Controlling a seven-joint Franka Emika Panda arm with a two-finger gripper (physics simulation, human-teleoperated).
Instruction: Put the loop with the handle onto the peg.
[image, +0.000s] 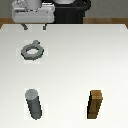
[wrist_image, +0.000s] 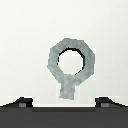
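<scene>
The loop with the handle (image: 32, 50) lies flat on the white table at the exterior view's left, its short tab pointing toward the far side. In the wrist view the loop with the handle (wrist_image: 71, 62) lies straight under the camera, with its round hole showing the table through it. The peg (image: 34, 104) stands upright near the front, at the exterior view's left. My gripper (image: 34, 27) hangs above the table's far edge, behind the loop. Its fingers stand apart and hold nothing; the fingertips (wrist_image: 22, 102) show at the wrist view's edge.
A brown wooden square-sided block (image: 96, 104) stands upright near the front at the exterior view's right. The white table (image: 85, 55) spreads between the loop, the peg and the block. The robot's dark base (image: 70, 10) is behind the far edge.
</scene>
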